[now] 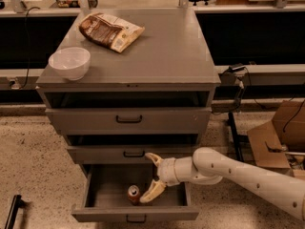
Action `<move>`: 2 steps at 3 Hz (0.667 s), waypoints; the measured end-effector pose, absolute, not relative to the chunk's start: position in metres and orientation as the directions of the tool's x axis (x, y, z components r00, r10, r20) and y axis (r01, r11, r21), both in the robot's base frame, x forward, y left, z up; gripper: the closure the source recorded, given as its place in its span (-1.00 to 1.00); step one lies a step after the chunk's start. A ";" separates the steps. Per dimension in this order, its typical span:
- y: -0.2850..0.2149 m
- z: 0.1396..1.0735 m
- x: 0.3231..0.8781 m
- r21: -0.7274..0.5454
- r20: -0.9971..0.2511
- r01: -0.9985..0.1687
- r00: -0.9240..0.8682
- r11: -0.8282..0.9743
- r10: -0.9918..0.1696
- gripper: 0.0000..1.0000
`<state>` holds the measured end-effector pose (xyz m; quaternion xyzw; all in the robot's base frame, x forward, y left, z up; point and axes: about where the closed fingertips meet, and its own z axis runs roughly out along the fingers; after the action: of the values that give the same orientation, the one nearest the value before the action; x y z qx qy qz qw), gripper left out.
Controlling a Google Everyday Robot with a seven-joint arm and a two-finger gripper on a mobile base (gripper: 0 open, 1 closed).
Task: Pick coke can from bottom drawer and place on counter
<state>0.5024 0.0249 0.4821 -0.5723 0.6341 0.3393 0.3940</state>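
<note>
**Your robot's arm: white shells and pale yellow fingers**

You see the arm as a thick tube of smooth, rounded white shells. It has a ball-shaped joint close to the wrist. The wrist section is shorter, with a thin darker seam around it. The gripper, over the open bottom drawer, has two curved, pointed fingers in pale yellow, spread wide apart.
</note>
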 end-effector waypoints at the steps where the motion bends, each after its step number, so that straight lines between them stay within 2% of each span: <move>1: 0.056 0.419 0.523 -0.055 -0.902 -0.982 -0.030 0.182 -0.431 -1.00; 2: 0.054 0.403 0.528 -0.050 -0.898 -0.971 -0.059 0.233 -0.436 -1.00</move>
<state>0.5281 0.0540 0.4034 -0.5351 0.6576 0.3115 0.4291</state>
